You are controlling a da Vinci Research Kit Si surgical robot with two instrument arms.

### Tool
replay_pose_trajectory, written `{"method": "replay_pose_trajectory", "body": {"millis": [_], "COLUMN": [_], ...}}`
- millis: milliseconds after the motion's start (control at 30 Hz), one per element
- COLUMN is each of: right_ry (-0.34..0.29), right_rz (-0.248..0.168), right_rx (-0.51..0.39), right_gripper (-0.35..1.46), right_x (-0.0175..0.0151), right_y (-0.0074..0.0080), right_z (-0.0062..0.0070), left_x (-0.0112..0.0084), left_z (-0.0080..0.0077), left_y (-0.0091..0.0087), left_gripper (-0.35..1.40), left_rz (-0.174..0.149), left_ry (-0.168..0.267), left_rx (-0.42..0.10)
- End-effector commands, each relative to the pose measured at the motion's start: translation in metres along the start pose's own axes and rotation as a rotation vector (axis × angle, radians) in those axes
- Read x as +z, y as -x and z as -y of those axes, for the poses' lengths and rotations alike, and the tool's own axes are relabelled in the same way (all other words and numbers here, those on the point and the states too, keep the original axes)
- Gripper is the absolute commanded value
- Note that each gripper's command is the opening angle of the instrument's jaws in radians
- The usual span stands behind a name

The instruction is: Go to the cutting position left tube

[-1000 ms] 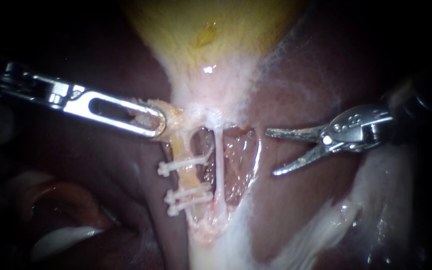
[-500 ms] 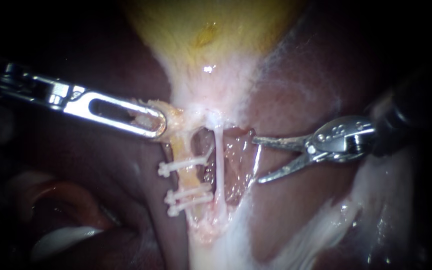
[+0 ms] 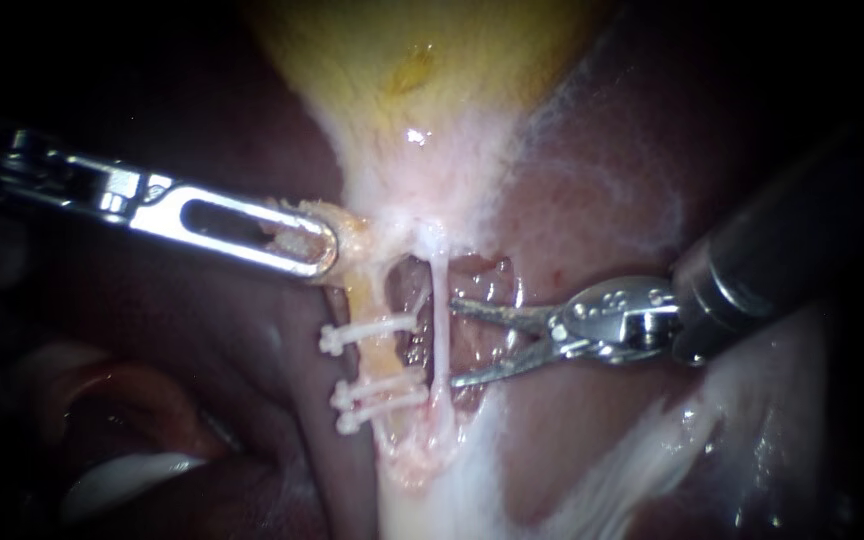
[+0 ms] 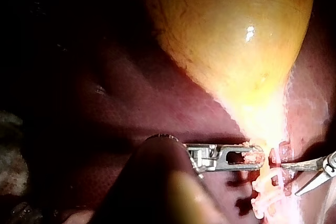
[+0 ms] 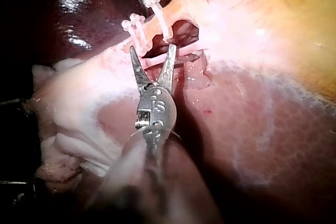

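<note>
Risk: my right instrument, jaws spread, has the thin right tube at its tips, so closing here would nick the wrong one. Left tube lies just beyond, to the left, with three clips across it. Only open room: between far clip and near pair. My left instrument pinches tissue at its far end.
</note>
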Motion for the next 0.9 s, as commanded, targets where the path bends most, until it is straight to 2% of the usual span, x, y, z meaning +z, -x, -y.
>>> {"method": "replay_pose_trajectory", "body": {"millis": [33, 267, 633, 900], "right_ry": [-0.004, -0.020, -0.058, -0.081], "right_rz": [-0.002, 0.010, 0.017, -0.023], "right_rx": [0.004, 0.009, 0.020, 0.031], "right_gripper": [1.42, 1.42, 1.40, 1.40], "right_x": [0.0005, 0.0025, 0.0042, 0.0048], "right_y": [0.0002, 0.0013, 0.0014, 0.0009], "right_z": [-0.0001, -0.0003, -0.0007, -0.0009], "left_x": [0.0000, 0.0001, 0.0001, 0.0002], "left_z": [0.0000, 0.0004, 0.0006, 0.0006], "left_y": [0.0000, -0.0002, -0.0003, -0.0003], "left_gripper": [-0.35, -0.35, -0.35, -0.35], "left_rz": [-0.001, -0.004, -0.003, -0.003], "left_ry": [0.000, -0.002, -0.001, -0.001], "left_rx": [0.000, 0.000, -0.001, -0.001]}}
